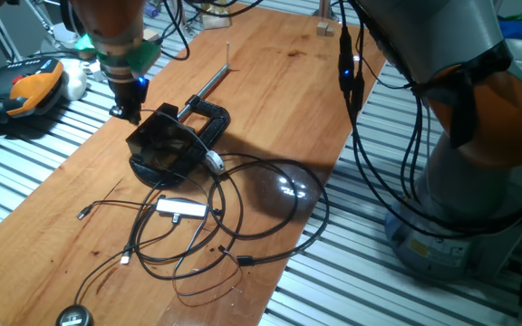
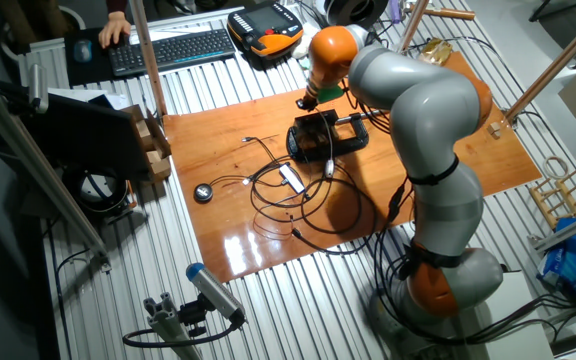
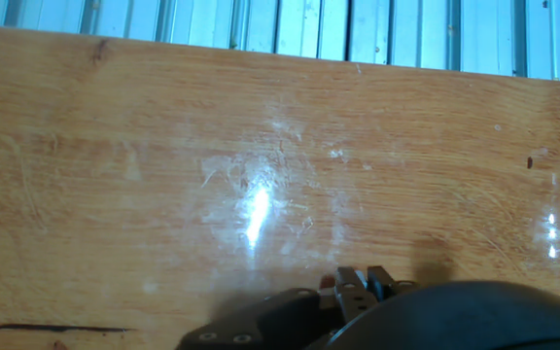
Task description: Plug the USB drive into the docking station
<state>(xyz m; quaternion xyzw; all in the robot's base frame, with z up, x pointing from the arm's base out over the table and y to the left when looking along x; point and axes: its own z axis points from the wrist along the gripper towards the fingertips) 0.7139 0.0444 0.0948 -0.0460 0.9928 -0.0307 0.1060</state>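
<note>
A: Where's the pincer [image 1: 127, 112]?
B: Low over the wooden surface [image 1: 279, 81], at the far-left edge of the black boxy docking station [image 1: 166, 145] just right of it.
A: Holding the drive?
B: Can't tell for sure; it's nearly shut, most likely on something small. Probably the insertion step; next needs port alignment.

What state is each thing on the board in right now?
gripper: low beside the docking station's far corner; jaws nearly closed, most likely on something.
docking station: upright on its base, cables leading off its front.
USB drive: can't make it out.
clamp: lying flat around the dock, rod pointing away.
silver adapter: flat among the cables.
</note>
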